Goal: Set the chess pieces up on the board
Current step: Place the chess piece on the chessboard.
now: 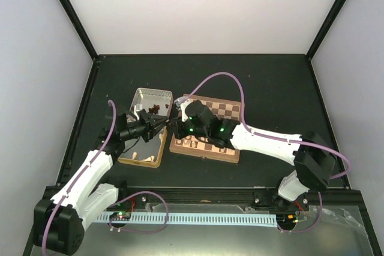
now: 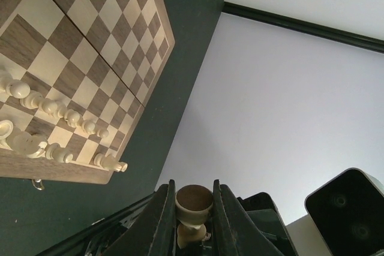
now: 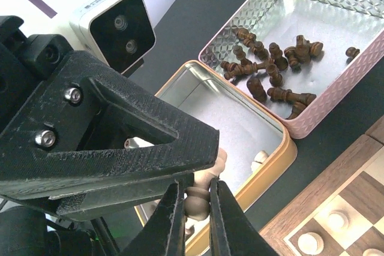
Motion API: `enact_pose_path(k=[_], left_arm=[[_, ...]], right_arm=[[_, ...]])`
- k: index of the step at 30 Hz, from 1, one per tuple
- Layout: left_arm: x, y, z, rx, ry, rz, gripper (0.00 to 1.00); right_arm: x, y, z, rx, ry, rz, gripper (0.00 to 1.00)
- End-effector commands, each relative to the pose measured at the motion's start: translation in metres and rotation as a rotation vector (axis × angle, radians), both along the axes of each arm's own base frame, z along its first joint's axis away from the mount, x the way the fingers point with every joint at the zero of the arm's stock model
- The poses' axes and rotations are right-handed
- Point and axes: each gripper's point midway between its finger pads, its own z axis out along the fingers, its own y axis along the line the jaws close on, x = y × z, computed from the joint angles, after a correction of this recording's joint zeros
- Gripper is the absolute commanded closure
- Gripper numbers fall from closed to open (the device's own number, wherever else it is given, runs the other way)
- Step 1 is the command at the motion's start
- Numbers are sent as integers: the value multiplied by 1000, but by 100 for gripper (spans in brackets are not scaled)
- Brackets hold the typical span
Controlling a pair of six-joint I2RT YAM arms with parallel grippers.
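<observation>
Counter [image 1: 270, 82]: dark and flat; it carries everything listed below.

Board [image 1: 227, 111]: lies flat on the counter, right of centre, partly covered by the right arm. Cream chess pieces [image 2: 57, 109] stand in two rows along one edge. The other squares in view are bare.

Silver tin [image 3: 336, 109]: sits left of the board, toward the far side. It holds a loose heap of dark chess pieces [image 3: 270, 70], most of them lying on their sides.

Gold tin [image 3: 282, 160]: sits just beside the silver tin, on its near side. A few cream pieces lie against its inner wall.

Left claw [image 2: 193, 189]: raised over the gap between the tins and the board, with its fingers pressed onto a cream piece [image 2: 193, 205]. The round base of the piece faces the left wrist camera.

Right claw [image 3: 197, 189]: meets the left claw tip to tip. Its fingers are drawn together on the end of a pale piece that juts from the left claw. This appears to be the same cream piece, so both claws pinch it at once, clear of the board and of both tins.
</observation>
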Motion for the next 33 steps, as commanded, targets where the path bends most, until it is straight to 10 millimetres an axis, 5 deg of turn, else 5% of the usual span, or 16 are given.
enact_pose_path(k=[1,5,9,19,24,33], left_arm=[[-7,-2,12,5,-34,-15,84],[-4,14,14,160,-113,45,62],[3,28,16,295,-236,79,43],[12,63,55,807,-578,2,35],[9,64,77,890,-747,-32,32],[11,62,77,939,-828,-75,32]], right_arm=[[7,0,17,22,-33,-39,99],[3,-16,23,-14,-9,-61,99],[0,-45,6,-110,77,-82,99],[-10,-147,-61,-475,299,-149,99],[-11,-181,-81,-650,345,-202,99],[-8,-186,-100,-771,401,-183,99]])
